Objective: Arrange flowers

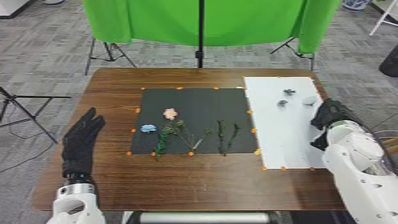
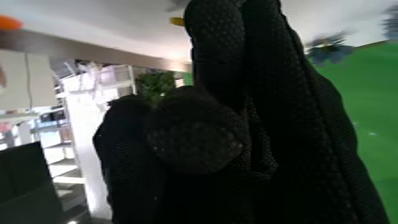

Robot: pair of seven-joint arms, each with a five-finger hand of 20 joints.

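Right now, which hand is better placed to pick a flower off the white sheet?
Likely the right hand: it is at the white sheet's right edge, near the flowers. The left hand is across the dark mat, by the table's left edge.

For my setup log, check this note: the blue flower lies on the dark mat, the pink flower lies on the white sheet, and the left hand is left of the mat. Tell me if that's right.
Not quite: the head view shows the pink flower on the dark mat. The blue flower lies there too, and the left hand is left of the mat.
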